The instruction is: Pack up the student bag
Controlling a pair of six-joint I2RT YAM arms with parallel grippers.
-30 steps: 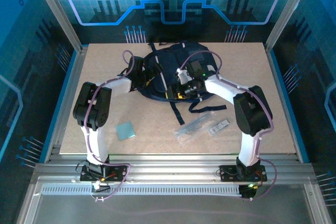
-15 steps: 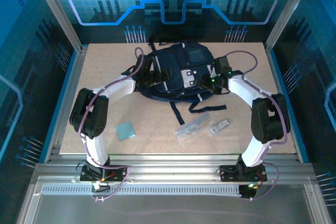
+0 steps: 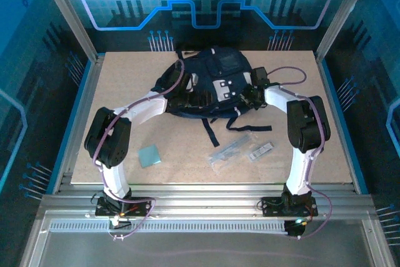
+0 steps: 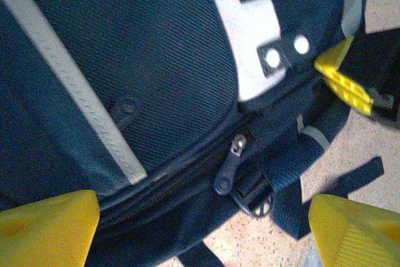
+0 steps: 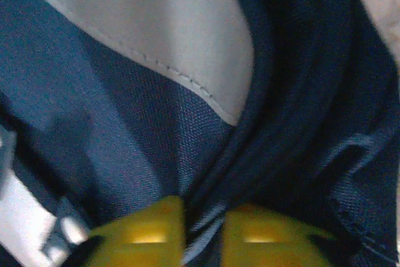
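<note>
From above, the student bag (image 3: 215, 76) lies at the far middle of the desk (image 3: 319, 154), its white-grey patch (image 3: 224, 87) facing up and a black strap (image 3: 211, 130) trailing toward the near edge. The left arm reaches in from the left, so the left gripper (image 3: 189, 89) sits over the bag's left half. The right arm bends in from the right, with the right gripper (image 3: 242, 97) at the bag's right flank, beside the patch. Nearer the arms, apart from the bag, lie a teal square (image 3: 149, 154), a clear packet (image 3: 230, 152) and a small wrapped item (image 3: 261, 150) just to its right.

From the left wrist, the left gripper (image 4: 200, 236) is spread wide: its 2 yellow fingertips (image 4: 47, 229) stand at the bottom corners of the view, with the bag's zipped edge between them and nothing pinched. A dark zip pull (image 4: 226, 166) hangs at that edge, near a black ring. Above it run a light-grey stripe (image 4: 75, 85) and the patch with round studs. Speckled desk shows under the bag's edge.

From the right wrist, the right gripper (image 5: 203, 232) is pressed together on the bag: its 2 yellow fingers (image 5: 140, 236) nearly meet, with a fold of the navy fabric pinched between them. A pale grey panel (image 5: 169, 35) of the bag lies just beyond the fold
</note>
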